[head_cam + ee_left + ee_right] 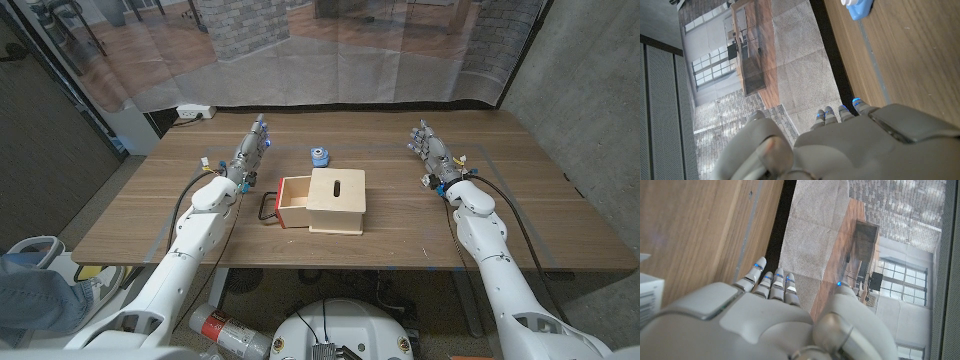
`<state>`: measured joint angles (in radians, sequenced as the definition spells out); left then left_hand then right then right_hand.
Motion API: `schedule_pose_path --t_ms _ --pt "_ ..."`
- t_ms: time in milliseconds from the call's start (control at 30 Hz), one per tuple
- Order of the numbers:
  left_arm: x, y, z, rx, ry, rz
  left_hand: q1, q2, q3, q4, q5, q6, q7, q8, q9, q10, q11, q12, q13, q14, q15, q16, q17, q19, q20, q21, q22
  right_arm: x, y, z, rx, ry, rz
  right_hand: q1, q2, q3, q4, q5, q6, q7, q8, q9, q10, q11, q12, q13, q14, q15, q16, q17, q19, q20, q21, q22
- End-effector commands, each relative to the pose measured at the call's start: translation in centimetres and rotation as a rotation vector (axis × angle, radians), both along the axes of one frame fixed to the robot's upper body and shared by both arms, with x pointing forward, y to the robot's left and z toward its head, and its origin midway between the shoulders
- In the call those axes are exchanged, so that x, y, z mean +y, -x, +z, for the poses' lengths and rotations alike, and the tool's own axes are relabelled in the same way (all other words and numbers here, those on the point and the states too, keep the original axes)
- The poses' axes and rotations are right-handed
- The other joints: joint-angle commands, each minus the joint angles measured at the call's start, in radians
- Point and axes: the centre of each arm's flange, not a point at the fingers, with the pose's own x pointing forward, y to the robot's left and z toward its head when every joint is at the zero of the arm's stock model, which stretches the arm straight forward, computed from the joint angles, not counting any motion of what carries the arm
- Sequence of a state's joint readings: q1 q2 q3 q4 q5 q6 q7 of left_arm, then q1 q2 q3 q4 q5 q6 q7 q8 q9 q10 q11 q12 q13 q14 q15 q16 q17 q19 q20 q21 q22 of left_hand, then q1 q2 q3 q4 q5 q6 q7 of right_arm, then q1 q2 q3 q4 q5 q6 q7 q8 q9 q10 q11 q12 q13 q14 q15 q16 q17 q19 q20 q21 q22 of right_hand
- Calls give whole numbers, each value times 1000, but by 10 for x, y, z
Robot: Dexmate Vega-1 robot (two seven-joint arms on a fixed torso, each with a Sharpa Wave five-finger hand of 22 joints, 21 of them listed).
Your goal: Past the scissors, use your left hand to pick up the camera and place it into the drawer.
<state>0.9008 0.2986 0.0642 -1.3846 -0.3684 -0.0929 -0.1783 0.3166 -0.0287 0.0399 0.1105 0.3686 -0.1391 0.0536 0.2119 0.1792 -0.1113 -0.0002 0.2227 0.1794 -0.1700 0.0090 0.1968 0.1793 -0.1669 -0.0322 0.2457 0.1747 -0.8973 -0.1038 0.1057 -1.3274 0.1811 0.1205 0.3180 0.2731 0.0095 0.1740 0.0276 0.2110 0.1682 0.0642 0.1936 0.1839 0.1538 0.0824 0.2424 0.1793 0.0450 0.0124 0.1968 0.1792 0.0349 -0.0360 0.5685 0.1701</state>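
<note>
Small blue camera (318, 155) sits on the wooden table (520, 215), just beyond the light wood box (337, 200). The box's drawer (293, 202) is pulled out toward the robot's left. A dark handle is fixed to the drawer front. Left hand (251, 148) stands left of the camera, apart from it, fingers extended, holding nothing. Right hand (430, 148) likewise open-fingered, empty, well right of the box.

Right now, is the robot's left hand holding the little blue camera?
No, the left hand holds nothing, and the camera sits apart on the table beyond the drawer box.
</note>
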Motion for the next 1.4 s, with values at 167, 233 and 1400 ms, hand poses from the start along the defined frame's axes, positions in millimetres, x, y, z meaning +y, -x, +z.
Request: schedule_pose_path --t_ms 167,233,1400 --pt "7 8 6 -6 -45 30 10 4 2 -1 5 5 -2 1 5 7 -3 4 6 0 1 5 4 -6 -7 -5 5 -4 3 -2 -5 -24 -12 13 3 5 -5 0 7 -2 5 4 2 -4 -9 3 9 1 1 3 12 -38 -6 2" --pt "8 9 8 -8 -55 30 11 5 2 -1 5 6 -2 1 5 7 -1 4 6 2 2 5 4 -6 -5 -6 5 -5 3 -2 -4 -31 -10 14 3 5 -6 0 8 -2 5 4 2 -5 -9 3 9 -1 1 3 13 -39 -7 2" --pt "4 28 36 -49 -231 180 38 14 3 -15 7 35 -15 4 6 32 -10 4 6 23 -4 4 3 -3 8 -16 5 -8 4 -7 4 -45 -6 12 6 4 -10 -3 11 -3 4 4 9 -1 -13 3 16 4 0 3 20 -36 -24 2"
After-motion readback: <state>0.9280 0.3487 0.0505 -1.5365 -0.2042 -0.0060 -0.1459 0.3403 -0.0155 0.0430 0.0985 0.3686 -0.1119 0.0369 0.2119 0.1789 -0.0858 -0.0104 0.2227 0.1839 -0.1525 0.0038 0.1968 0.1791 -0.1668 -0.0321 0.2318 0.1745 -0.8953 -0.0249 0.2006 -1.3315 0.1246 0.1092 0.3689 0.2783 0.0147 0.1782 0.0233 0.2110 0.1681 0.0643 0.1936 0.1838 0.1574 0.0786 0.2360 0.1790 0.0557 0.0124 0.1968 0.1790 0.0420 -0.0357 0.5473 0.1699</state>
